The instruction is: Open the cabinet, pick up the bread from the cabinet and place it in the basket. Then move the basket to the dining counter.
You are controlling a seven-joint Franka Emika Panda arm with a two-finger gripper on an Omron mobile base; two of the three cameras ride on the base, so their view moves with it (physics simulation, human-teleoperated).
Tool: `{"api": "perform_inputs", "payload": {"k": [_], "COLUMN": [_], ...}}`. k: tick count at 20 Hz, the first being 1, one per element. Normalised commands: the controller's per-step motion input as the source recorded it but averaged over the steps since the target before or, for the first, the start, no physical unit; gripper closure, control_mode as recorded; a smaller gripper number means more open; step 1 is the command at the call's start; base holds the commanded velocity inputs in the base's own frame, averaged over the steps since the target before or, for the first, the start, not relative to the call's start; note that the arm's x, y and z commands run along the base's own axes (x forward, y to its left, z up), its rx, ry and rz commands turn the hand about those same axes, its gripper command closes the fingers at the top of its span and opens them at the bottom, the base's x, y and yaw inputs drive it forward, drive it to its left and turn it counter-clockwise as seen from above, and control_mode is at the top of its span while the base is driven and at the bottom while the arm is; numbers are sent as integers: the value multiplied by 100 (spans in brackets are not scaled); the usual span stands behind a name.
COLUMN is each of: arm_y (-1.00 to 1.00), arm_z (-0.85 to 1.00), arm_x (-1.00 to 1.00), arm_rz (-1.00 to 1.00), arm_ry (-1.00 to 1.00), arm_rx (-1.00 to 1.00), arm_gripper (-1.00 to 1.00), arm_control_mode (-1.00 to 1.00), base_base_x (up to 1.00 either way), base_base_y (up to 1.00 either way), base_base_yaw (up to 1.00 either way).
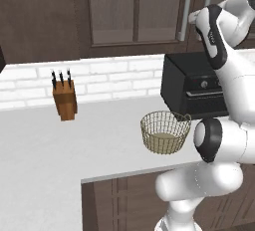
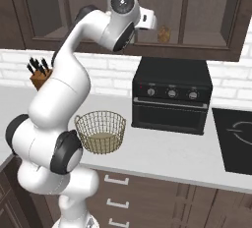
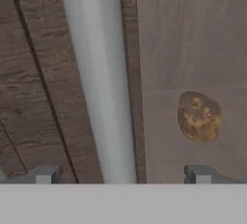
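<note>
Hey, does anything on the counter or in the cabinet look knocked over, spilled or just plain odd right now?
Nothing stands out. The basket sits upright on the counter, the knife block stands straight, and the bread rests behind the closed cabinet glass.

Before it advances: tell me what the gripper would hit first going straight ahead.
Most likely the handle of the cabinet: it runs up between the open gripper's fingertips, dead ahead. The bread sits off to one side behind the door glass. Depth is unclear.
</note>
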Motion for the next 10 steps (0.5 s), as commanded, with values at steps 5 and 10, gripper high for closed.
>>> {"api": "perform_inputs", "payload": {"k": [5,10], "arm_y": [0,0], "arm_z": [0,0], "arm_x": [29,23], "arm_rz": [3,3], "arm_ry": [0,0], "arm_rx": [0,0], "arm_gripper": [-100,100], "arm_control_mode": [-100,-100], "base_base_x": [0,0], "base_base_y": [0,0], "base_base_yaw": [0,0]}}
